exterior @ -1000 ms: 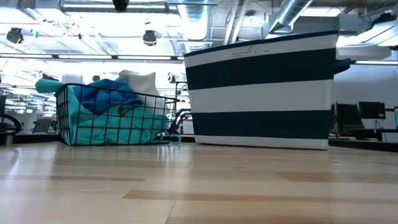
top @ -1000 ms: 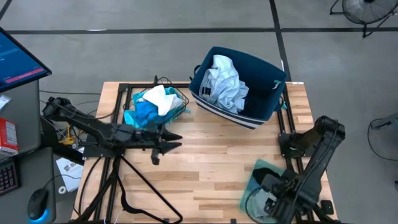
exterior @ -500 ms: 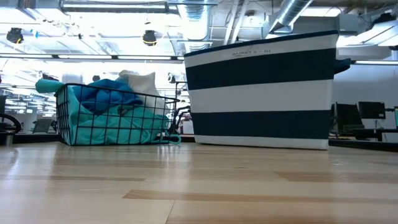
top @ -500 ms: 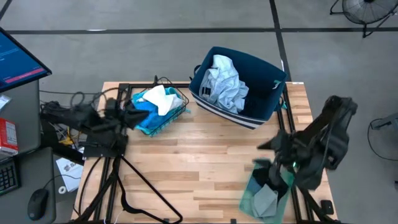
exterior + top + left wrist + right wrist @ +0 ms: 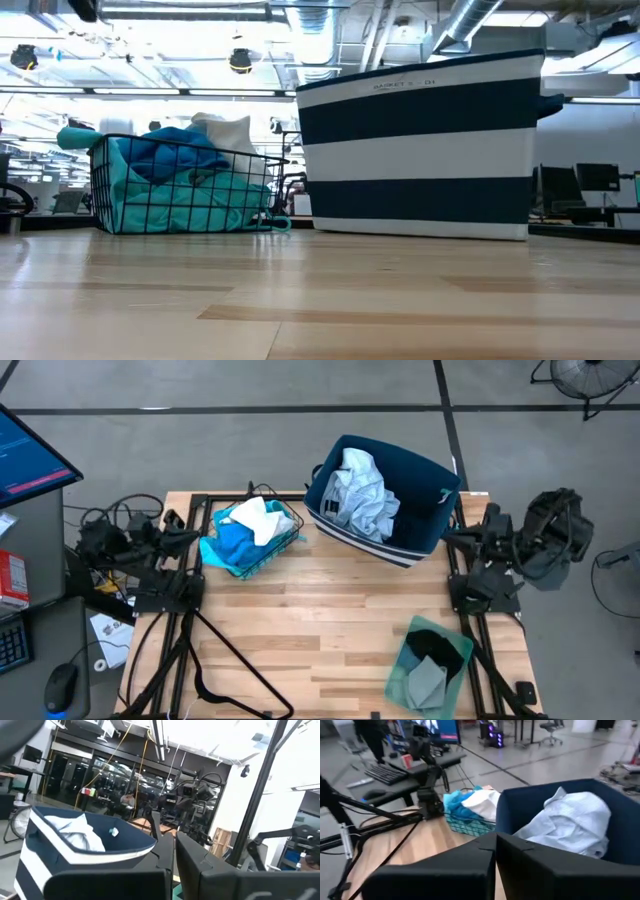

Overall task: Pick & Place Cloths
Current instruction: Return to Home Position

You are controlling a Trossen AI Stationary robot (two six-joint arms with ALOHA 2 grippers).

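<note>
Left gripper (image 5: 174,845), right gripper (image 5: 495,840) sitting with fingers pressed together at opposite table (image 5: 330,620) edges; left nearest wire basket (image 5: 294,536) holding turquoise cloth (image 5: 228,541), right nearest navy bin (image 5: 422,525) holding pale cloth (image 5: 360,490), green tray (image 5: 463,650) holding grey cloth (image 5: 428,682).

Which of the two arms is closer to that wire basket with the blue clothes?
Left. The left gripper sits just beside the wire basket; the right gripper is across the table, beyond the navy bin.
</note>
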